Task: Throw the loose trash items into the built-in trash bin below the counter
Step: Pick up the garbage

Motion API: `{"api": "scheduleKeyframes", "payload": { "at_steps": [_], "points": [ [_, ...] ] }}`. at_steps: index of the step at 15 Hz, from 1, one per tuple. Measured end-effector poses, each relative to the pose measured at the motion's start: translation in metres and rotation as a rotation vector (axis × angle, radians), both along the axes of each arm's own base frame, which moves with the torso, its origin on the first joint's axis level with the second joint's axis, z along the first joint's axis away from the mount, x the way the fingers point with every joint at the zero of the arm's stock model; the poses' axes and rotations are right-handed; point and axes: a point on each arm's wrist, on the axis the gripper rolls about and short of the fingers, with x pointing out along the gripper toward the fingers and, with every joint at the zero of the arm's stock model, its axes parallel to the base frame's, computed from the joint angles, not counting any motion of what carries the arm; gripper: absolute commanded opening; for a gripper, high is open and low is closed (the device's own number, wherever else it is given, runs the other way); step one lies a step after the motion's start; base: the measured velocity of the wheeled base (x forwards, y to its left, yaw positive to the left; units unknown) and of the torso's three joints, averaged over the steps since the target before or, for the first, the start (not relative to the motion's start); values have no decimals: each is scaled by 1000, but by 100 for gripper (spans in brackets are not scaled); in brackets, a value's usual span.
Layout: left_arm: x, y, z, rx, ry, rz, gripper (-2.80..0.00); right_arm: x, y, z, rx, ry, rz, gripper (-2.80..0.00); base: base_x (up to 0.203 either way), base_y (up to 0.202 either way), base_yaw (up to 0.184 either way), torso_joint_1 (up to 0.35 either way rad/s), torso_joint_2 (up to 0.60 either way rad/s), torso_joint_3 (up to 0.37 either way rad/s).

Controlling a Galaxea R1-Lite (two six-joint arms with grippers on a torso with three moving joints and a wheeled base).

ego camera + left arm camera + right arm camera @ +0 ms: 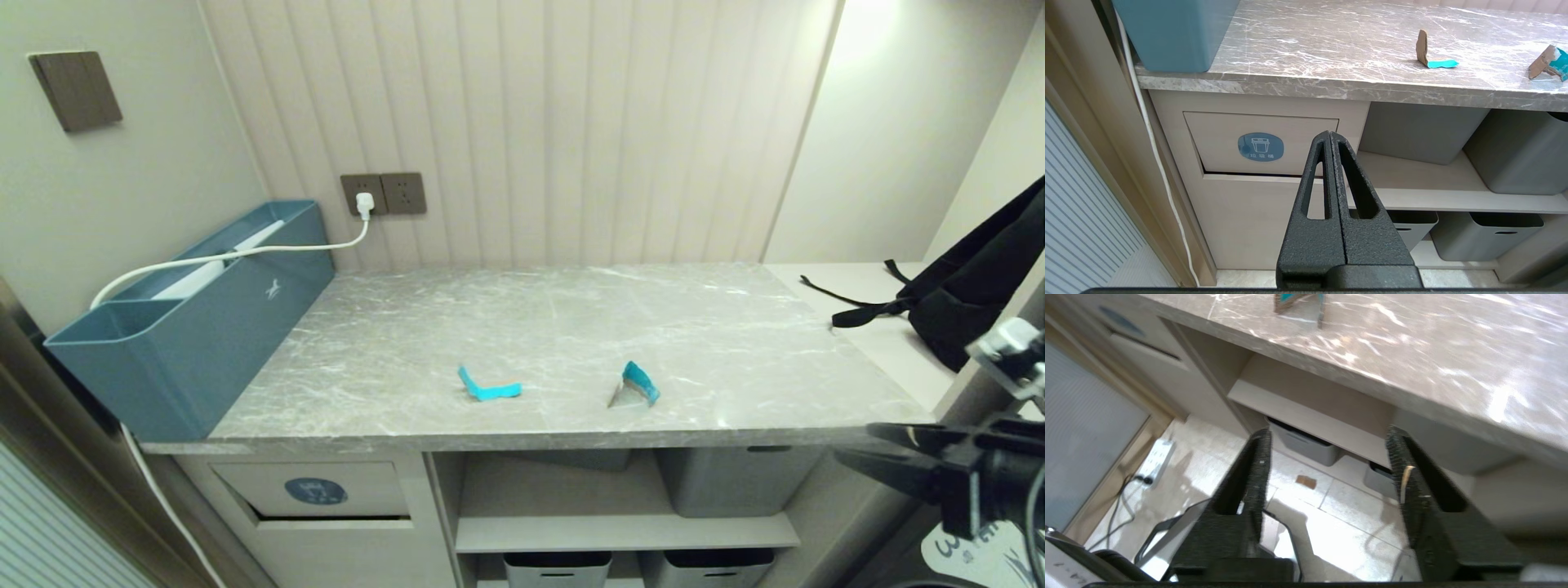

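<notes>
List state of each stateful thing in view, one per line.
Left claw: shut, empty, in front of the cabinet.
Right claw: open, empty, above counter level.
Bin flap: closed.
Turquoise strip: bent, loose on the counter.
Blue-and-tan scrap: crumpled, loose on the counter.
Plug: plugged into wall socket.
Blue organizer box: open-topped, upright.

The head camera looks forward and down from above the counter (571,343), taking in its whole top, the panelled wall behind and the cabinet front below. The left wrist camera sits above counter height before the built-in trash bin (1260,143), looking down at it over its pressed-together fingers. The right wrist camera hangs off the counter's right front edge, aimed down at the floor; all three share the counter's front edge and the shelves beneath.
</notes>
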Motion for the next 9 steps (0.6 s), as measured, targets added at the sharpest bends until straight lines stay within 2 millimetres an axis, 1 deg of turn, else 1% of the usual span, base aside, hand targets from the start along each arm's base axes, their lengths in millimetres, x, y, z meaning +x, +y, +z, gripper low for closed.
{"api": "scheduleKeyframes", "payload": {
  "at_steps": [2, 5, 7, 9],
  "points": [
    [0, 0, 0, 0, 0, 0, -280, 38, 16, -14, -7, 40, 60, 0, 0, 0, 0, 0, 0, 0],
    [0, 0, 0, 0, 0, 0, -280, 84, 40, -39, -31, 50, 88, 0, 0, 0, 0, 0, 0, 0],
    [0, 0, 0, 0, 0, 0, -280, 110, 54, -48, -32, 28, 79, 0, 0, 0, 0, 0, 0, 0],
    [0, 0, 0, 0, 0, 0, -280, 130, 62, -58, -39, 43, 60, 0, 0, 0, 0, 0, 0, 0]
  ]
}}
